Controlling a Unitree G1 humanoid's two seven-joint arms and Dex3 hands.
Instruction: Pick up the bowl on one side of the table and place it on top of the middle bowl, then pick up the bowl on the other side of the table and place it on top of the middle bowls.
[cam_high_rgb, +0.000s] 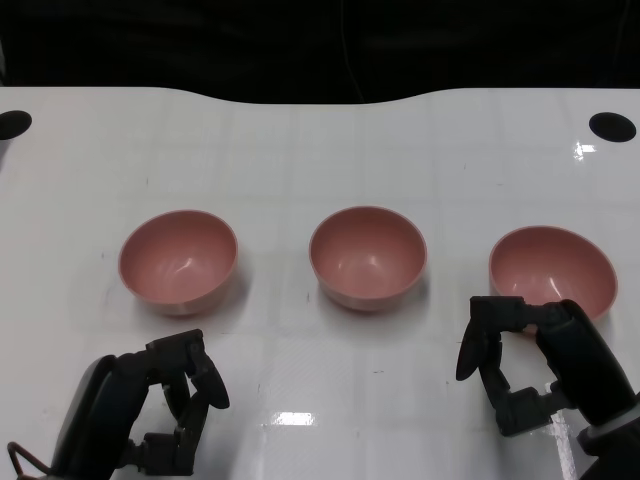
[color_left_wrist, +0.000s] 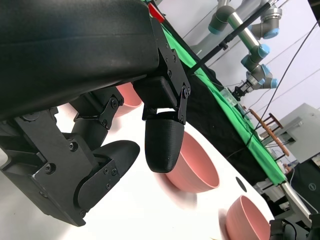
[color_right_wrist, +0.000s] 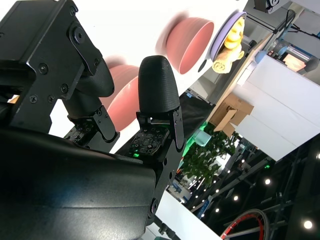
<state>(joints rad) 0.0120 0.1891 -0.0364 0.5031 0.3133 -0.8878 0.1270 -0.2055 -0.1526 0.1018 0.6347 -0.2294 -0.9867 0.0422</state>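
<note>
Nearest the camera, the left hand (cam_high_rgb: 150, 415) hovers low over the white desk (cam_high_rgb: 320, 400), its fingers (cam_high_rgb: 205, 380) closed and holding nothing. The right hand (cam_high_rgb: 540, 365) sits just in front of the right bowl (cam_high_rgb: 552, 268), fingers (cam_high_rgb: 470, 350) closed with nothing between them. Farther back, three pink bowls stand in a row, well apart: left bowl (cam_high_rgb: 179, 260), middle bowl (cam_high_rgb: 367, 256), then the right one

Left hand (cam_high_rgb: 165, 405) and right hand (cam_high_rgb: 535, 360) hover empty, fingers closed.
</note>
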